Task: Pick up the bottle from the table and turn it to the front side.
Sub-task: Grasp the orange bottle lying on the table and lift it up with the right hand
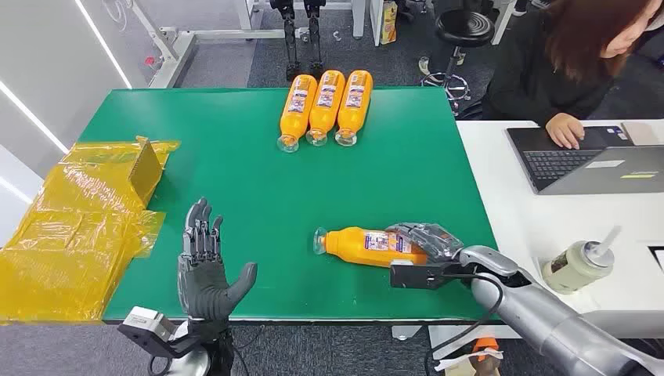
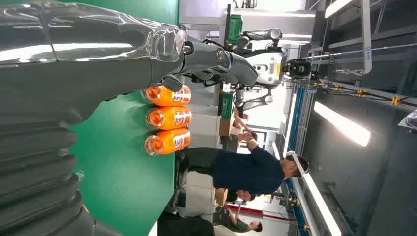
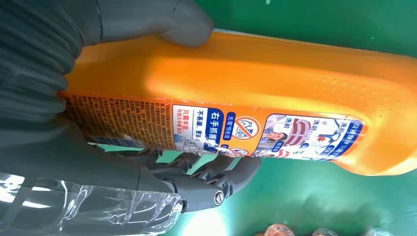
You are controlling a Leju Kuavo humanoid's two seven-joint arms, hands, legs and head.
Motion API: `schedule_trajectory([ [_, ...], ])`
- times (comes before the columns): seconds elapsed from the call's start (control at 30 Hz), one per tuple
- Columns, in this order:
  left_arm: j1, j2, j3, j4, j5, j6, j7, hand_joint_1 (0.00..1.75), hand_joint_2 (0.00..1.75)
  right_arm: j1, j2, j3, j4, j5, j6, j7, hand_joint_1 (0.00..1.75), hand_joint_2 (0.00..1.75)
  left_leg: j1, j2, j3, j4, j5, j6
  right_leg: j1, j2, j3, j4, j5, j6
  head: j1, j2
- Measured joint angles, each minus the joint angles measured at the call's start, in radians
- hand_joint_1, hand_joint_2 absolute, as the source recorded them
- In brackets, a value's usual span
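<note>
From the head view, the orange bottle lies on its side on the green table, long axis running left to right, clear cap toward the robot's left. The right hand wraps its base end; the left hand hovers well apart, fingers spread and holding nothing.

The left wrist view shows three more orange bottles lying in a row.

In the right wrist view, thumb and fingers clamp the bottle's body, its printed label showing; lifting and rolling about the long axis looks next.

Orange bottle, green table
</note>
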Motion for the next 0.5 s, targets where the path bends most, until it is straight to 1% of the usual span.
schedule_trajectory([
  [0.13,0.0,0.0,0.0,0.0,0.0,-0.002,0.0,0.0,1.75,-0.001,0.003,-0.011,-0.006,0.011,-0.012,-0.008,1.75,1.75,0.0,0.0,0.0,0.0,0.0,0.0,0.0,0.0,0.0,0.0,0.0,0.0,0.0,0.0],
  [0.27,0.001,0.0,0.0,0.0,-0.004,0.0,0.0,0.0,1.75,0.011,0.003,-0.036,-0.046,0.037,-0.089,-0.015,1.75,1.75,0.0,0.0,-0.001,0.0,0.0,0.0,0.0,0.0,-0.001,0.0,0.0,0.0,0.0,0.0],
  [0.4,0.005,-0.001,0.0,0.0,-0.012,0.01,0.0,0.0,1.75,0.037,-0.002,-0.089,-0.146,0.066,-0.136,-0.01,1.75,1.75,0.0,0.0,-0.004,0.0,0.001,0.0,0.0,0.0,-0.004,0.001,0.001,0.0,0.0,0.0],
  [0.5,0.013,-0.002,0.0,0.0,-0.02,0.013,0.0,0.0,1.75,0.056,-0.002,-0.14,-0.236,0.097,-0.155,-0.001,1.75,1.75,0.0,-0.001,-0.005,0.0,0.001,0.0,0.0,0.0,-0.004,0.001,0.001,0.0,0.0,0.0],
])
